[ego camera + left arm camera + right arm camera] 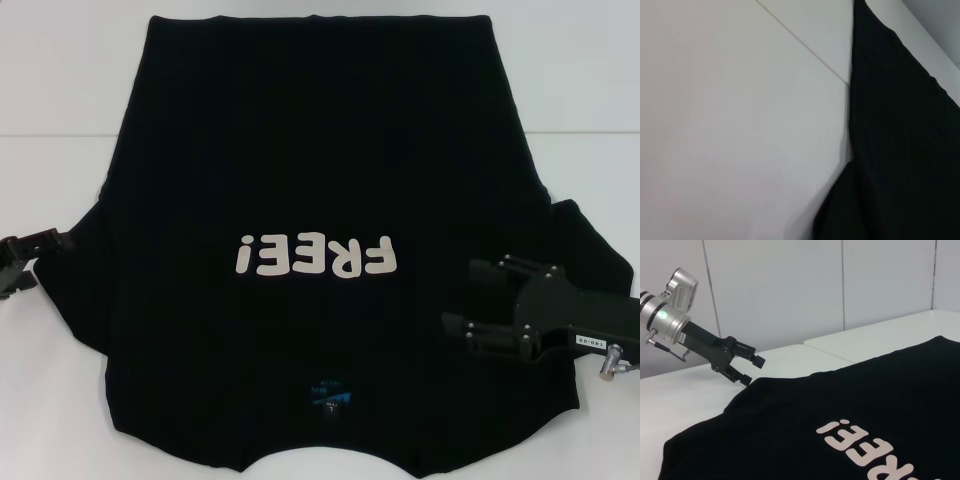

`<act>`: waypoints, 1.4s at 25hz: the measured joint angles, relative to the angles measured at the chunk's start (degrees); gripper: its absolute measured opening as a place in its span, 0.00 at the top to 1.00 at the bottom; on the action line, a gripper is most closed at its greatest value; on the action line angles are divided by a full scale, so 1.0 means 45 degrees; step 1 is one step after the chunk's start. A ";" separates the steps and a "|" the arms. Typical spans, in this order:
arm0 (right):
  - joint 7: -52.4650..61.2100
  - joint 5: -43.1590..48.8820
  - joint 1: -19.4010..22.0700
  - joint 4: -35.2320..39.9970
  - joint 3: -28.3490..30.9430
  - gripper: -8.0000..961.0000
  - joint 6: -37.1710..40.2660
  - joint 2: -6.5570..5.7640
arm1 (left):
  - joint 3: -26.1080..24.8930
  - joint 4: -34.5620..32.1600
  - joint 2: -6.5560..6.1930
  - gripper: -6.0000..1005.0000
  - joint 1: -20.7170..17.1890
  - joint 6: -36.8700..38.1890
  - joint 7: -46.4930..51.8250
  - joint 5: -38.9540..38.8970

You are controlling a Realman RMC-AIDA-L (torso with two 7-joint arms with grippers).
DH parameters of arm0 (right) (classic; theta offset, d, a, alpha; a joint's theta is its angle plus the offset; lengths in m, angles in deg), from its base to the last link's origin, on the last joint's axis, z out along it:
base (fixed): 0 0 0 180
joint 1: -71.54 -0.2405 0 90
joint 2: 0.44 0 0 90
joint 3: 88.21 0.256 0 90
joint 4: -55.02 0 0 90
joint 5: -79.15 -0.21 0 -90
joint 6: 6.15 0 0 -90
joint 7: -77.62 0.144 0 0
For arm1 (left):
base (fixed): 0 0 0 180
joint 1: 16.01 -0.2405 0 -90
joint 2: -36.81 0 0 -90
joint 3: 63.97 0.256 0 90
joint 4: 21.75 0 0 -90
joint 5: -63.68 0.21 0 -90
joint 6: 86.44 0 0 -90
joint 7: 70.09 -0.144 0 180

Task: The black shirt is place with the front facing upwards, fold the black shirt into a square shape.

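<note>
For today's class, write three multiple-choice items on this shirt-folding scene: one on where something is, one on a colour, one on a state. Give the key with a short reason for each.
1. Where is the right gripper?
A. Above the black shirt's sleeve side, on the robot's right
B. Off the table on the robot's left
C. Over the far hem

2. What colour is the "FREE!" lettering?
A. Yellow
B. White
C. Red

3. How does the shirt lie?
A. Folded into a square
B. Bunched in a heap
C. Spread flat, front up

Key:
1 A: the head view shows it over the cloth near the right sleeve, while the left gripper sits at the opposite sleeve edge.
2 B: the letters are white on black.
3 C: the whole front and the blue neck label show, with no fold made yet.
</note>
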 joint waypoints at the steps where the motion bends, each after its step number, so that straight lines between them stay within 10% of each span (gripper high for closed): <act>1: 0.0000 0.0001 0.0006 0.0000 0.0000 0.07 0.0008 0.0001 | -0.0002 0.0005 0.0005 0.06 0.0005 -0.0005 -0.0003 0.0000; 35: 0.0000 0.0003 0.0040 0.0000 0.0000 0.07 0.0121 0.0000 | -0.0004 0.0165 0.0157 0.06 -0.0024 -0.0444 -0.0217 -0.0031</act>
